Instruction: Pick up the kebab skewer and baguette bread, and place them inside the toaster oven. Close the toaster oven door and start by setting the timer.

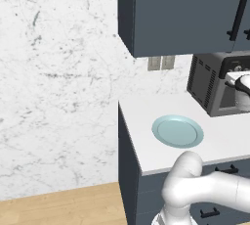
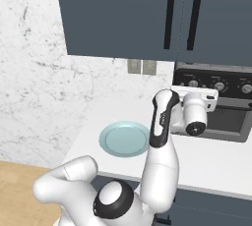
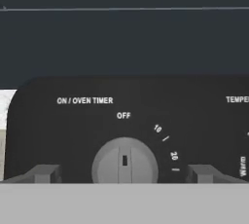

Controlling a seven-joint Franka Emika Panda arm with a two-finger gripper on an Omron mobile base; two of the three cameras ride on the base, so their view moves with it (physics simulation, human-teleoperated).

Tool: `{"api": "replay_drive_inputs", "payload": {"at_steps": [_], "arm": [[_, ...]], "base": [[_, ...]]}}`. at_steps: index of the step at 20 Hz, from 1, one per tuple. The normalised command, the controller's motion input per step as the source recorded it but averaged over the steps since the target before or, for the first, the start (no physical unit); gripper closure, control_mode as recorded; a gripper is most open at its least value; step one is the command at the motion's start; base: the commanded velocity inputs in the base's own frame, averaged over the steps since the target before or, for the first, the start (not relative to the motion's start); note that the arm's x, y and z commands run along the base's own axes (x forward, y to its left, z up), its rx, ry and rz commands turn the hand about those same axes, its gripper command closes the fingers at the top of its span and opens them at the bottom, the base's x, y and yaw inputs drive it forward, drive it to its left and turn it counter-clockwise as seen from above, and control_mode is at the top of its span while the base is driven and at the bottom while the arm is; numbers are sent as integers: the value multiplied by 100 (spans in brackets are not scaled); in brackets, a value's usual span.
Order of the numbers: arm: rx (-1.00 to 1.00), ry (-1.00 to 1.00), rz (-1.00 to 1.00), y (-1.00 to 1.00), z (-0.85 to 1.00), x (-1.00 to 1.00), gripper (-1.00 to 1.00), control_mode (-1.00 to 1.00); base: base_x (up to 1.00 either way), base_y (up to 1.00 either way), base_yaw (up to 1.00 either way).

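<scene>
The toaster oven [image 2: 216, 107] stands at the back right of the counter, and its door [image 2: 229, 122] looks shut with a dark window. My gripper [image 3: 124, 173] is open just in front of the black control strip [image 3: 73, 135]. Its fingertips [image 3: 44, 173] stand wide on either side of the timer [image 3: 124, 162], a round grey knob marked "ON / OVEN TIMER". The knob's marker points up at OFF, and nothing is gripped. The same knob [image 2: 193, 83] sits leftmost on the strip, just above my hand [image 2: 196, 103]. The kebab skewer and the baguette bread are hidden.
A pale blue plate [image 1: 177, 131] lies bare on the white counter [image 1: 141, 116] left of the oven. Dark cabinets [image 2: 128, 14] hang overhead. A second knob [image 2: 219, 86] sits to the timer's right. The counter stands against a marble wall [image 1: 58, 72] at the back.
</scene>
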Motion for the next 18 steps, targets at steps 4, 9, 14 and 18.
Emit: {"api": "replay_drive_inputs", "payload": {"at_steps": [4,9,14,18], "arm": [[0,-5,0,0,1,8,-100,-100],[0,-8,0,0,6,0,-100,-100],[0,-7,0,0,7,0,-100,-100],[0,-1,0,0,0,0,-100,-100]], "base": [[0,0,0],[0,0,0],[0,0,0],[0,0,0]]}}
